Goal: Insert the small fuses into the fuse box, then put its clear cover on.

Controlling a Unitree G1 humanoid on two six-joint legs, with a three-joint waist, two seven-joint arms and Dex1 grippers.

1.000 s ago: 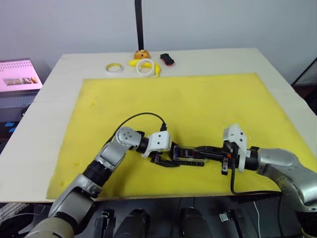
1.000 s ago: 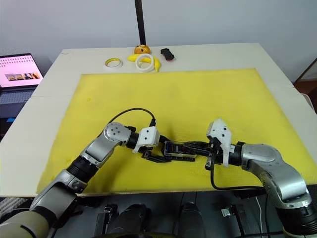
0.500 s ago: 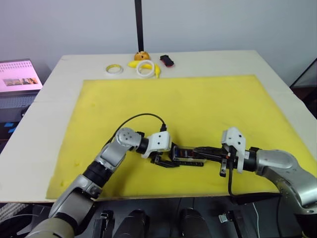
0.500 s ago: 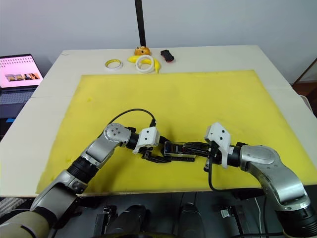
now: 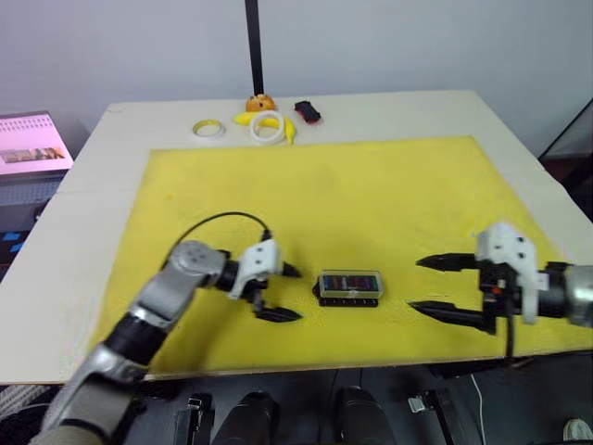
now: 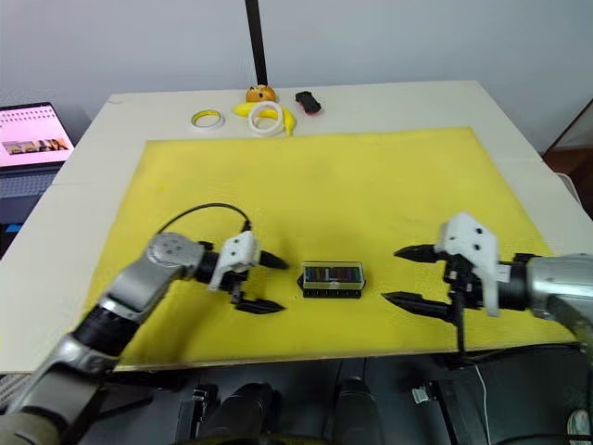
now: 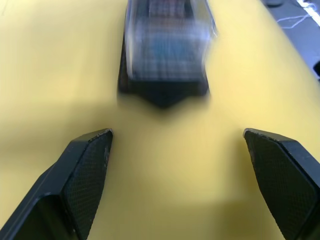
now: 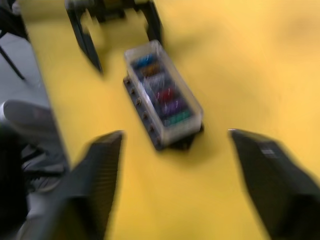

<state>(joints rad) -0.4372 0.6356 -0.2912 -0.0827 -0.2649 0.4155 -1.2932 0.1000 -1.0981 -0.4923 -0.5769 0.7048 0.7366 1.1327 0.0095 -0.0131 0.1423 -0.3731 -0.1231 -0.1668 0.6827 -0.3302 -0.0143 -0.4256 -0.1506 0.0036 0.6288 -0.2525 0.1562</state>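
Desk (image 5: 74, 241) carries a yellow mat (image 5: 371, 195), likely there to pad and contrast the small parts. Fuse box (image 5: 349, 286) sits on the mat's near middle, clear cover (image 8: 165, 92) on top, small fuses (image 8: 160, 92) seated inside; task looks done. Left pincer (image 5: 276, 292) and right pincer (image 5: 434, 286) flank it, both wide, empty, apart from it. No readable labels or writing.

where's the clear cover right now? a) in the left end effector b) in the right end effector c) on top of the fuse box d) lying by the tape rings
c: the clear cover sits over the fuse box with the coloured small fuses showing through it, while the left end effector and right end effector are both open and apart from it.
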